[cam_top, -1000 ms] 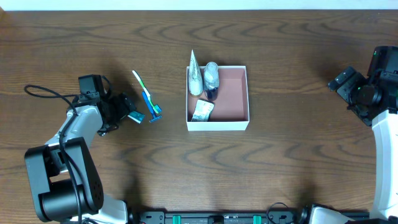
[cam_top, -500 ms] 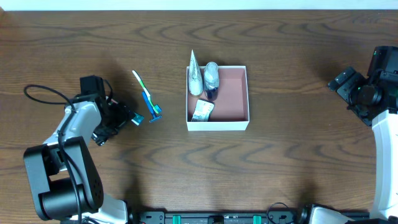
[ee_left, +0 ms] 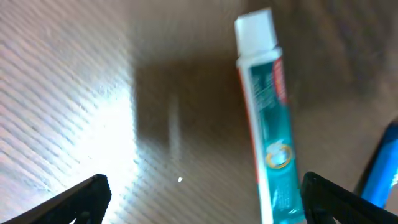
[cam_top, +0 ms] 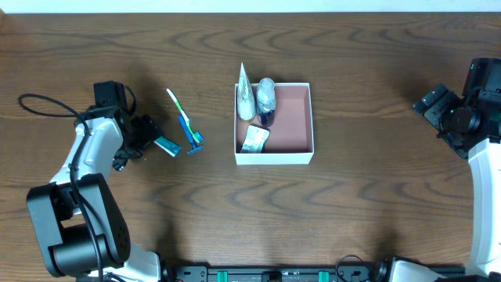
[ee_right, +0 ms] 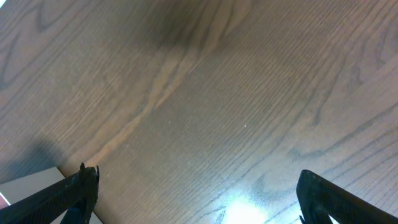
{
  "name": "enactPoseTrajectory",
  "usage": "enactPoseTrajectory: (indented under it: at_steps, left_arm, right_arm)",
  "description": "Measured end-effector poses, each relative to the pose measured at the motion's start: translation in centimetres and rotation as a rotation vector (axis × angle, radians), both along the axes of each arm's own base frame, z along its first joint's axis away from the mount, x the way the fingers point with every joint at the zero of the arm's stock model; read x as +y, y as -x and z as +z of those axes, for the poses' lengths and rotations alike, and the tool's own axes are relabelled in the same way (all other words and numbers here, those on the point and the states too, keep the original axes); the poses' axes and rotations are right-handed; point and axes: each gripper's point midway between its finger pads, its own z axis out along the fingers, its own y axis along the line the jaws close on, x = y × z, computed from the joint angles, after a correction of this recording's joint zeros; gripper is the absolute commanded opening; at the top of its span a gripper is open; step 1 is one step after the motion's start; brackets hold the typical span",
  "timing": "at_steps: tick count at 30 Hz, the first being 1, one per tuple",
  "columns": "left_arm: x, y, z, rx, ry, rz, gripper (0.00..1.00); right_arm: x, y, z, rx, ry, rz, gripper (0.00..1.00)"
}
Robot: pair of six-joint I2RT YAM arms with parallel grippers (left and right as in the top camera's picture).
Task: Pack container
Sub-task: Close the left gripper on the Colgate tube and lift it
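We've got the left gripper [ee_left: 205, 186] nearer: jaws spread, toothpaste tube [ee_left: 267, 118] between them but crowding one finger, long axis across the closing line; container [cam_top: 274, 157] sits well off past the toothbrush [cam_top: 185, 121], right gripper [ee_right: 198, 179] spread too, beyond it.

Left of centre on the wooden table [cam_top: 376, 196] there's a white-and-blue toothbrush [cam_top: 185, 121] lying slanted, a small teal toothpaste [cam_top: 166, 146] just beside its blue end toward the left edge, while a silver tube [cam_top: 246, 98], a bottle [cam_top: 267, 98] and a sachet [cam_top: 254, 139] sit along the box's [cam_top: 274, 159] left side.
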Motion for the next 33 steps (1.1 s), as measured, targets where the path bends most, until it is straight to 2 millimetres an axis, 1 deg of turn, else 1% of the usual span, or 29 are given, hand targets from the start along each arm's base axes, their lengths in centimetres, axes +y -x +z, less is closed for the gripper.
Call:
enactPoseTrajectory:
  at_steps: [7,15,19,25,28,33]
  left_arm:
    - [-0.9,-1.4,0.6,-0.04,-0.034,-0.016,0.98]
    - [-2.0,-1.9,0.6,-0.046,-0.062,-0.051,0.98]
    - [-1.8,-2.1,-0.3,-0.029,-0.069,-0.05,0.98]
    - [-1.8,-1.5,-3.5,0.056,-0.063,-0.052,0.98]
    - [-1.7,-2.1,-3.5,0.04,-0.066,-0.052,0.98]
    - [-1.7,-2.3,-3.4,0.031,-0.07,-0.054,0.98]
  right_arm:
    - [0.0,0.0,0.0,0.0,0.0,0.0,0.99]
    - [0.0,0.0,0.0,0.0,0.0,0.0,0.99]
    - [0.0,0.0,0.0,0.0,0.0,0.0,0.99]
    - [0.0,0.0,0.0,0.0,0.0,0.0,0.99]
    - [0.0,0.0,0.0,0.0,0.0,0.0,0.99]
    - [0.0,0.0,0.0,0.0,0.0,0.0,0.99]
